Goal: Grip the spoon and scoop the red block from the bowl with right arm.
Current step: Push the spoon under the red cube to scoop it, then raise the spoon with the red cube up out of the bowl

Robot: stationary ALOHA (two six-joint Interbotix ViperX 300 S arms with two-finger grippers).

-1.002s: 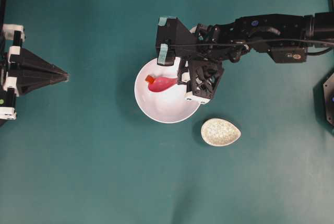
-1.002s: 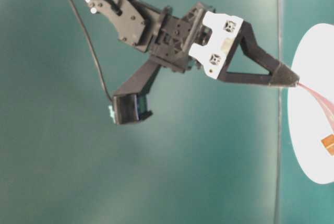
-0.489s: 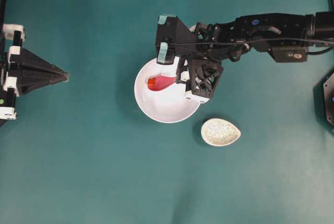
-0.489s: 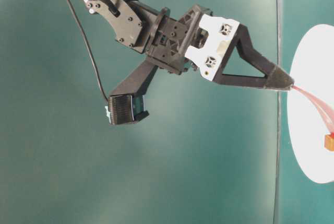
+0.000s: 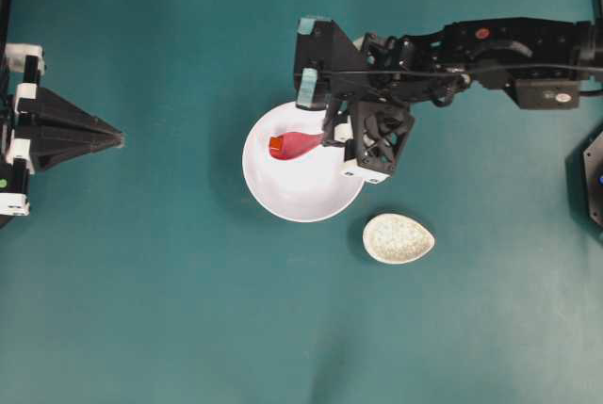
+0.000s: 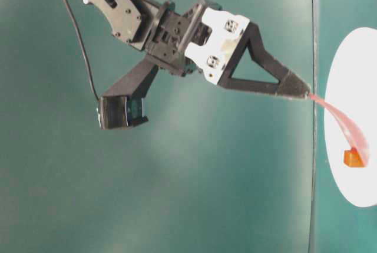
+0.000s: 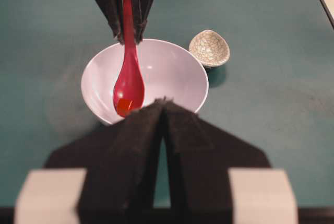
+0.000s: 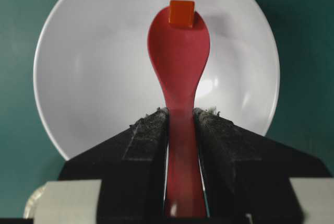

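Note:
My right gripper point(image 8: 180, 113) is shut on the handle of the magenta spoon point(image 8: 179, 57), which hangs over the white bowl point(image 8: 88, 67). At the far tip of the scoop sits the tiny red block point(image 8: 181, 13). From overhead, the spoon point(image 5: 300, 144) reaches left into the bowl point(image 5: 301, 197) with the red block point(image 5: 276, 145) at its tip, and the right gripper point(image 5: 330, 136) is at the bowl's upper right rim. In the table-level view the spoon point(image 6: 341, 122) droops from the right gripper point(image 6: 305, 92), with the block point(image 6: 352, 158) at its end. My left gripper point(image 5: 118, 136) rests shut at the far left.
A speckled grey-white egg-shaped dish point(image 5: 399, 238) lies just right of and below the bowl, also in the left wrist view as the dish point(image 7: 209, 48). Teal tabletop surrounds everything. A black fixture point(image 5: 594, 178) sits at the right edge.
The right gripper has risen, lifting the spoon off the bowl floor. The red block, beside the scoop's tip a second ago, now rides on the scoop.

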